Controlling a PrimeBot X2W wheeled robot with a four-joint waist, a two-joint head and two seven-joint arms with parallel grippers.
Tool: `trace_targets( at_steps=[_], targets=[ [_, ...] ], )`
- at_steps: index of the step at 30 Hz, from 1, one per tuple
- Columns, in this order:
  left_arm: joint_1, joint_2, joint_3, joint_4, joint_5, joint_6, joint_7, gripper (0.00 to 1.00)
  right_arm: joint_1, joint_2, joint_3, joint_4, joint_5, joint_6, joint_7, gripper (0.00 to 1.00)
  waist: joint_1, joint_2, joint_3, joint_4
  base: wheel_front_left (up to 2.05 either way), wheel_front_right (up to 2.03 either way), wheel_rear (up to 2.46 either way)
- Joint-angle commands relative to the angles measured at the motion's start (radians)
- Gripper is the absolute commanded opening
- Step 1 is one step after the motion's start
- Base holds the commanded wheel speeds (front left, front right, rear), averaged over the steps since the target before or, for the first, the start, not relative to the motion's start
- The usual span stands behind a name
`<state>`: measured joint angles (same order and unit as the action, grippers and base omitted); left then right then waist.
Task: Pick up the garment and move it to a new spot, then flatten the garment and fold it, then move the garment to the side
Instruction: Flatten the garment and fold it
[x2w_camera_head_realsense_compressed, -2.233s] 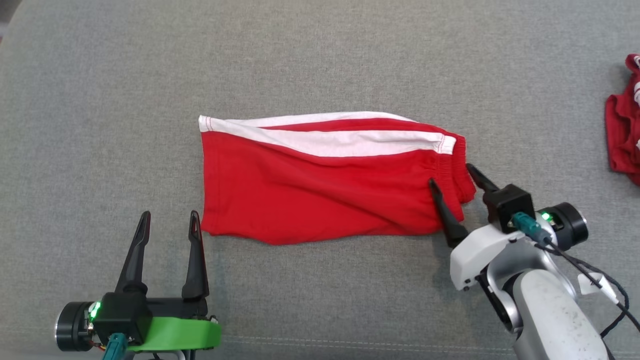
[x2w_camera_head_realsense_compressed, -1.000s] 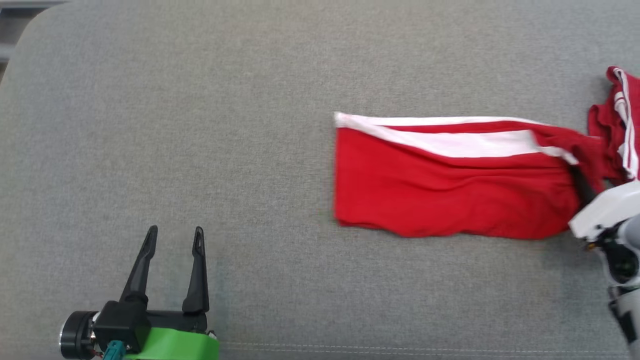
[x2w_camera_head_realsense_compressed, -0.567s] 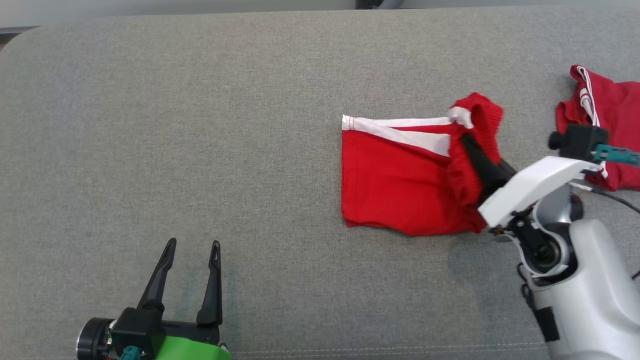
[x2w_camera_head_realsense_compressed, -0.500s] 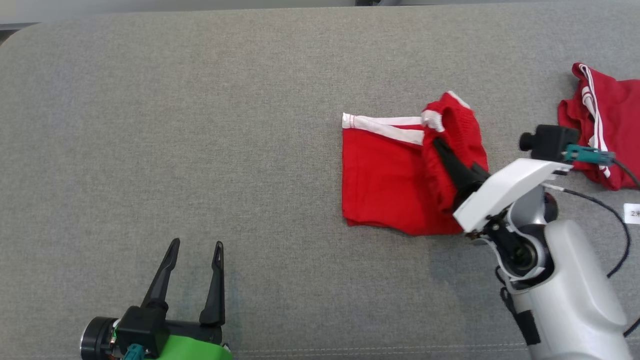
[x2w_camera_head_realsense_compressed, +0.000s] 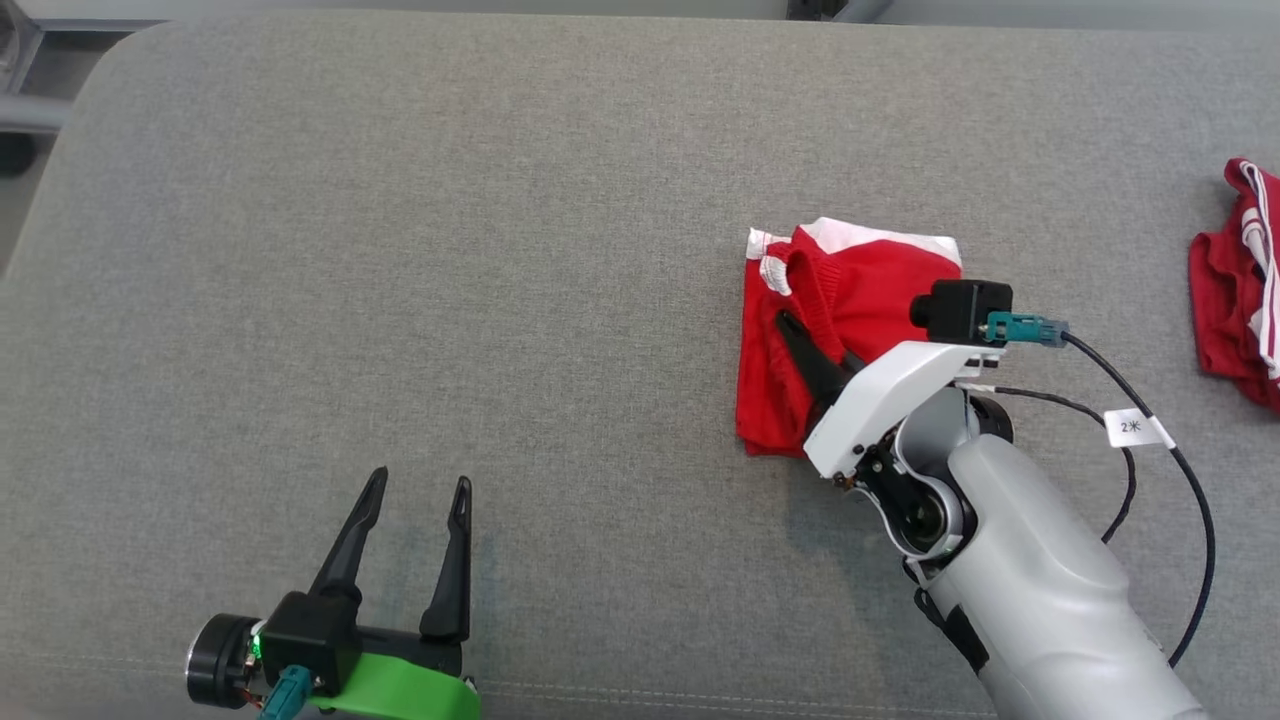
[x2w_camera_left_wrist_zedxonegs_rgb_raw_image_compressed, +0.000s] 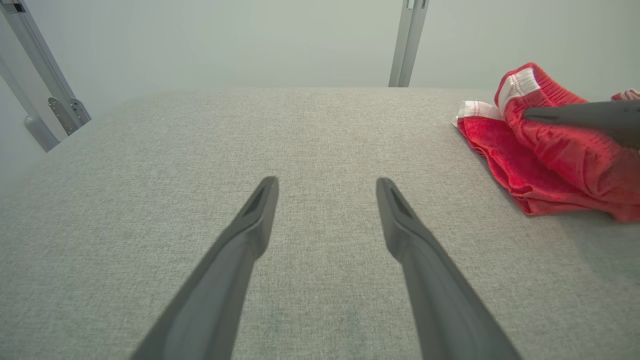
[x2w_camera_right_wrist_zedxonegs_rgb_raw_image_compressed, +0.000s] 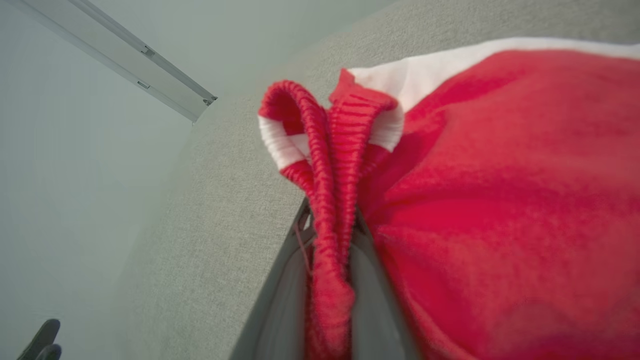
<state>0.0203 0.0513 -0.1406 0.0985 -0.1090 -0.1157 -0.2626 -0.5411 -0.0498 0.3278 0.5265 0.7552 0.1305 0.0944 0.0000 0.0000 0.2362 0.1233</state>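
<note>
The garment (x2w_camera_head_realsense_compressed: 860, 290) is a pair of red shorts with white stripes, lying doubled over on the grey surface right of centre. My right gripper (x2w_camera_head_realsense_compressed: 783, 320) is shut on its ribbed waistband, which it holds over the garment's left edge. In the right wrist view the waistband (x2w_camera_right_wrist_zedxonegs_rgb_raw_image_compressed: 330, 165) is pinched between the gripper's (x2w_camera_right_wrist_zedxonegs_rgb_raw_image_compressed: 330, 220) two fingers. My left gripper (x2w_camera_head_realsense_compressed: 420, 478) rests open at the lower left, well clear of the cloth. In the left wrist view this gripper (x2w_camera_left_wrist_zedxonegs_rgb_raw_image_compressed: 326, 182) has nothing between its fingers, and the garment (x2w_camera_left_wrist_zedxonegs_rgb_raw_image_compressed: 540, 170) lies to the right.
Another red and white piece of clothing (x2w_camera_head_realsense_compressed: 1235, 300) is bunched at the right edge. A black cable with a white tag (x2w_camera_head_realsense_compressed: 1130, 427) loops beside my right arm. The grey padded surface (x2w_camera_head_realsense_compressed: 450, 250) ends at a rounded far-left corner, with metal posts (x2w_camera_left_wrist_zedxonegs_rgb_raw_image_compressed: 407, 42) behind.
My right gripper has carried the waistband leftward over the garment, folding it to about half its length. The head view has shifted. The left gripper stays open in place.
</note>
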Motion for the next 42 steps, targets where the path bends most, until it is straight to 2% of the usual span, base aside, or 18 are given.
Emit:
trace_targets(
  at_steps=[1,4,5,6,7,10,13,17,21,22,25,26,27,28,29,35,42],
  targets=[
    [-0.007,0.0,-0.006,0.001,0.0,-0.006,-0.002,1.0,-0.029,-0.002,0.021,0.043,0.012,0.0,-0.026,0.0,0.0,0.0,-0.006,0.012,0.0,0.0,0.0],
    [-0.006,0.0,-0.013,0.006,-0.004,-0.003,-0.002,1.0,-0.065,-0.002,0.053,0.115,0.02,0.0,-0.063,0.01,0.0,0.0,-0.007,0.018,0.0,0.0,0.0],
    [-0.005,0.0,-0.012,0.009,-0.007,-0.001,-0.002,1.0,-0.076,-0.002,0.065,0.135,0.02,0.0,-0.078,0.22,0.0,0.0,-0.008,0.019,0.0,0.0,0.0],
    [-0.003,0.0,-0.01,0.01,-0.008,0.001,-0.002,1.0,-0.084,-0.002,0.076,0.151,0.015,0.0,-0.09,0.73,0.0,0.0,-0.01,0.018,0.0,0.0,0.0],
    [0.0,0.0,-0.007,0.012,-0.008,0.001,-0.002,1.0,-0.088,-0.002,0.091,0.169,0.014,0.0,-0.096,1.0,0.0,0.0,-0.011,0.016,0.0,0.0,0.0],
    [0.011,0.0,0.004,0.016,0.002,0.002,-0.002,1.0,-0.098,-0.002,0.128,0.181,0.013,0.0,-0.123,1.0,0.0,0.0,-0.019,0.005,0.0,0.0,0.0],
    [0.026,0.0,0.021,0.015,0.01,0.003,-0.002,1.0,-0.071,-0.002,0.15,0.129,0.027,0.0,-0.163,1.0,0.0,0.0,-0.029,-0.012,0.0,0.0,0.0],
    [0.048,0.003,0.046,0.003,0.017,0.006,-0.002,1.0,-0.01,-0.004,0.104,0.029,-0.035,0.0,-0.228,1.0,0.0,0.0,-0.041,-0.04,0.0,0.0,0.0],
    [0.066,0.003,0.065,-0.011,0.019,0.008,-0.002,1.0,0.063,-0.067,0.012,-0.078,-0.184,0.0,-0.237,1.0,0.0,0.0,-0.033,-0.067,0.0,0.0,0.0],
    [0.066,0.003,0.065,-0.011,0.019,0.008,-0.002,1.0,0.063,-0.067,0.012,-0.078,-0.184,0.0,-0.237,1.0,0.0,0.0,-0.033,-0.067,0.0,0.0,0.0],
    [0.062,0.003,0.056,-0.011,0.021,0.004,-0.002,1.0,0.103,-0.11,-0.069,-0.12,-0.339,0.0,-0.228,1.0,0.0,0.0,-0.018,-0.068,0.0,0.0,0.0],
    [0.054,0.002,0.05,-0.012,0.02,0.003,-0.002,1.0,0.116,-0.107,-0.093,-0.128,-0.369,0.0,-0.219,1.0,0.0,0.0,-0.012,-0.065,0.0,0.0,0.0],
    [0.046,0.002,0.044,-0.012,0.019,0.002,-0.002,1.0,0.126,-0.11,-0.116,-0.137,-0.405,0.0,-0.213,0.69,0.0,0.0,-0.006,-0.06,0.0,0.0,0.0],
    [0.04,0.002,0.039,-0.011,0.016,0.001,-0.002,1.0,0.132,-0.113,-0.134,-0.143,-0.445,0.0,-0.208,0.06,0.0,0.0,-0.002,-0.056,0.0,0.0,0.0],
    [0.035,0.001,0.034,-0.01,0.013,0.001,-0.002,1.0,0.138,-0.112,-0.151,-0.149,-0.471,0.0,-0.204,0.0,0.0,0.0,0.003,-0.051,0.0,0.0,0.0],
    [0.017,0.0,0.02,0.0,-0.002,0.001,-0.002,1.0,0.144,-0.066,-0.181,-0.132,-0.584,0.0,-0.196,0.0,0.0,0.0,0.024,-0.02,0.0,0.0,0.0],
    [0.0,0.0,0.012,0.005,-0.025,0.01,-0.002,1.0,0.105,-0.015,-0.192,-0.013,-0.637,0.0,-0.203,0.0,0.0,0.0,0.044,0.007,0.0,0.0,0.0]
  ],
)
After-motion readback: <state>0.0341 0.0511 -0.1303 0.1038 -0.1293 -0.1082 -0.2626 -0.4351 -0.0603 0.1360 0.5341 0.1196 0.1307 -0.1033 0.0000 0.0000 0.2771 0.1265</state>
